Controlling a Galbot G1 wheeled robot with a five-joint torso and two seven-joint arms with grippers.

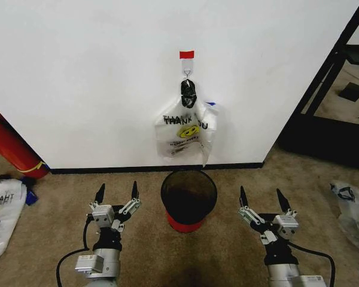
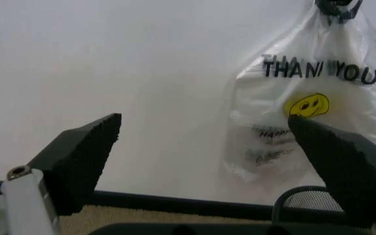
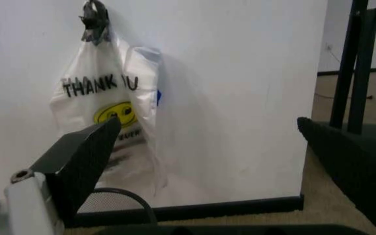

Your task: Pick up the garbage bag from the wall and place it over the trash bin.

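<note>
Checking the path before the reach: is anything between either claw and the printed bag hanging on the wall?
Nothing visible blocks either. The translucent white THANK YOU bag hangs from the metal hook, directly above the round black mesh bin. The open left claw and open right claw flank that bin over bare carpet.

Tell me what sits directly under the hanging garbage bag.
The trash bin stands on the carpet below the garbage bag, its mouth open and dark. Its bottom inside cannot be made out.
</note>
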